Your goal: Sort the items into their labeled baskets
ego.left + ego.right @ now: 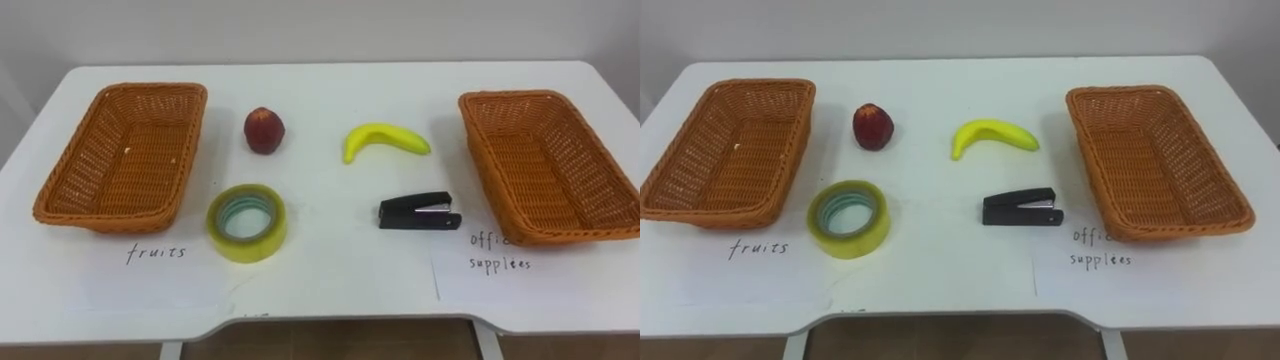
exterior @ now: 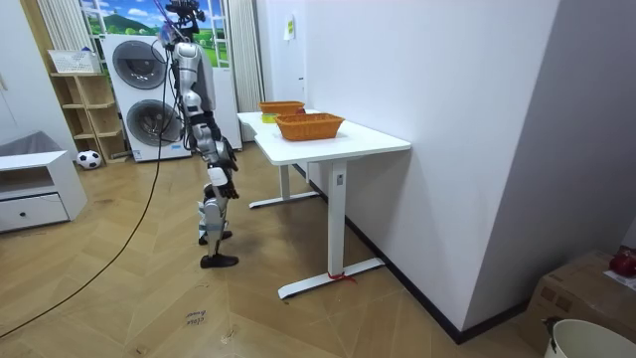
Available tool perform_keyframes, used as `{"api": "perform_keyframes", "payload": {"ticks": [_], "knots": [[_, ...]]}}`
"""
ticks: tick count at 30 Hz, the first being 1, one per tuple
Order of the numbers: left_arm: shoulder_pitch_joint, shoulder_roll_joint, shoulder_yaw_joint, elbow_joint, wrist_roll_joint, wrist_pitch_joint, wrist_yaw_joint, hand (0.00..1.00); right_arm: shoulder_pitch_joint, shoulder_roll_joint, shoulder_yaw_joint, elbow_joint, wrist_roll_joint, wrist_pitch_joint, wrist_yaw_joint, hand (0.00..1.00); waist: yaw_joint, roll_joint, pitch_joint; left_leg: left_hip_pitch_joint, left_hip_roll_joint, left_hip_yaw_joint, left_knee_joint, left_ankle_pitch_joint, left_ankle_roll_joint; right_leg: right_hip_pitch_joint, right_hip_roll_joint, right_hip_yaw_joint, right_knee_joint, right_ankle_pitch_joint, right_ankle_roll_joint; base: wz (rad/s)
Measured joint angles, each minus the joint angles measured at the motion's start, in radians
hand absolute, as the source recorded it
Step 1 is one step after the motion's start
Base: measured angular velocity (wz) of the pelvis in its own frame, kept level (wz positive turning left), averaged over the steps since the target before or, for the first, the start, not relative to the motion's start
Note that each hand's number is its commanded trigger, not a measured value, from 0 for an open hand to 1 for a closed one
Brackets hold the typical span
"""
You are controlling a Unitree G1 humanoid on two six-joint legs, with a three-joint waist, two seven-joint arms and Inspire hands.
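A white table (image 1: 320, 100) stands against a pale wall. In the left eye view, the left basket (image 1: 70, 170) sits at one end and the right basket (image 1: 550, 170) at the other. Both hold nothing. Between them lie four things, all apart from each other. A red fruit (image 1: 264, 130) is just beside the left basket. A banana (image 1: 385, 138) lies nearer the right one. In front of the fruit is a yellow tape roll (image 1: 262, 240), lying flat. In front of the banana is a black stapler (image 1: 418, 212). A written note (image 1: 155, 253) lies before each basket. The right basket's near right corner is cut off by the edge.

The room view shows the robot. It stands on a wood floor (image 2: 149, 298), a little way back from the table, at the room view's left. Its right hand (image 2: 228, 159) hangs by its hip, too small to tell if the fingers are loose or curled. Behind it are two washers (image 2: 144, 70), a shelf (image 2: 84, 109), a ball (image 2: 89, 158) and a low drawer (image 2: 35, 189). From here, the baskets hide most of the small things.

The right eye view shows the whole right basket, but cuts the left basket's corner.
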Motion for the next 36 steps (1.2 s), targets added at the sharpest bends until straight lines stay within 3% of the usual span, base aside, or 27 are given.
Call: {"api": "perform_keyframes", "payload": {"ticks": [7,11,14,18,21,27,29,32,36], "knots": [[0.023,0.006,0.068,-0.006,0.002,0.009,-0.007,0.00,0.041,-0.003,-0.147,0.013,0.137,0.026,-0.015,0.00,-0.024,-0.025,0.0036,0.011,0.001,0.000,-0.002,-0.001,0.000,0.010,0.001,0.000,0.000,0.000,0.000,0.00],[0.054,0.008,0.134,-0.006,0.001,0.012,-0.011,0.00,0.053,-0.008,-0.288,0.012,0.147,0.027,-0.043,0.00,-0.053,-0.034,0.0002,0.014,0.001,0.005,-0.002,-0.001,0.000,0.008,0.002,0.017,0.003,0.000,0.000,-0.05],[0.056,0.016,0.170,-0.006,0.001,0.012,-0.009,0.00,0.064,-0.016,-0.342,0.012,0.189,0.026,-0.080,0.00,-0.055,-0.037,-0.0008,0.016,0.002,0.009,-0.002,-0.002,0.001,-0.001,0.002,0.024,0.014,0.000,0.000,-0.10],[0.061,0.039,0.175,-0.006,0.002,0.013,-0.003,0.00,0.065,-0.017,-0.409,0.011,0.223,0.026,-0.126,0.00,-0.069,-0.045,-0.0011,0.018,0.001,0.010,-0.002,-0.002,0.002,-0.003,0.002,0.025,0.018,0.000,0.000,-0.03],[0.063,0.039,0.174,-0.006,0.001,0.020,0.009,0.00,0.067,-0.022,-0.439,0.003,0.239,0.026,-0.162,0.00,-0.078,-0.045,-0.0013,0.020,0.001,0.011,-0.001,-0.003,0.002,-0.008,0.001,0.025,0.018,0.000,0.000,-0.04],[0.071,0.039,0.183,-0.006,0.000,0.031,0.017,0.00,0.073,-0.038,-0.552,-0.097,0.269,0.026,-0.298,0.00,-0.121,-0.050,-0.0041,0.019,0.000,0.011,-0.002,-0.003,0.003,-0.007,0.002,0.029,0.020,0.000,0.000,-0.01],[0.087,0.039,0.194,-0.013,0.000,0.032,0.020,0.00,0.085,-0.039,-0.622,-0.234,0.315,0.024,-0.376,0.00,-0.149,-0.058,-0.0063,0.021,-0.001,0.011,-0.004,-0.003,0.003,-0.007,0.001,0.030,0.021,0.000,0.000,0.00],[0.099,0.045,0.195,-0.059,0.001,0.035,0.037,0.00,0.080,-0.070,-0.633,-0.340,0.363,-0.007,-0.468,0.00,-0.165,-0.073,-0.0016,0.017,-0.001,0.011,-0.004,-0.004,0.004,-0.009,0.002,0.029,0.018,-0.001,-0.001,-0.02],[0.099,0.054,0.201,-0.084,0.003,0.035,0.040,0.00,0.073,-0.094,-0.674,-0.433,0.366,-0.052,-0.587,0.00,-0.164,-0.089,-0.0030,0.011,-0.001,0.012,-0.004,-0.004,0.004,-0.022,0.003,0.034,0.016,-0.003,-0.002,-0.01]]}}
